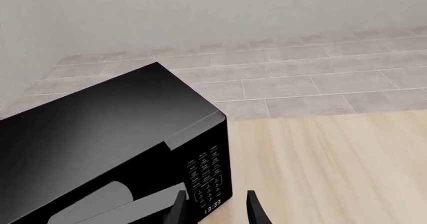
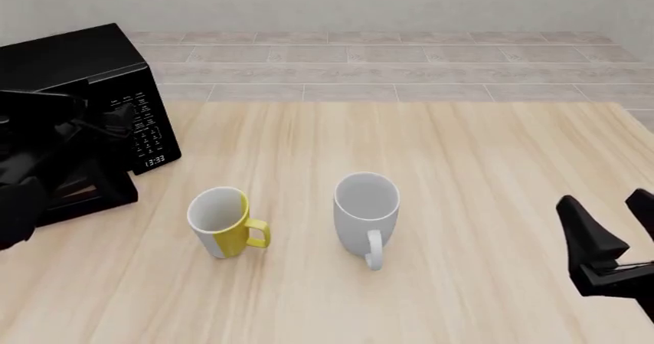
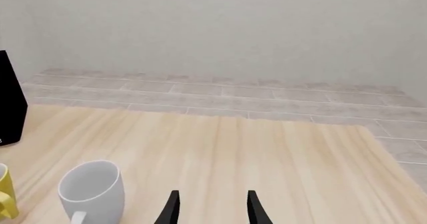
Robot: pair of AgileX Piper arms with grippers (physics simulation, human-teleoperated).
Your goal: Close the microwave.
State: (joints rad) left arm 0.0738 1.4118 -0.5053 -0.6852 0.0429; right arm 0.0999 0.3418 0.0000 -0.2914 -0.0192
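The microwave (image 2: 87, 91) sits at the bench's (image 2: 460, 206) far-left; the left hand (image 1: 215, 206), fingers apart, hovers at its door and should push squarely until flush.

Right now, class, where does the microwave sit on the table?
In the front view the microwave stands at the table's far left, with the left arm close in front of it. The yellow mug is its nearest neighbour, nearer the camera and to its right.
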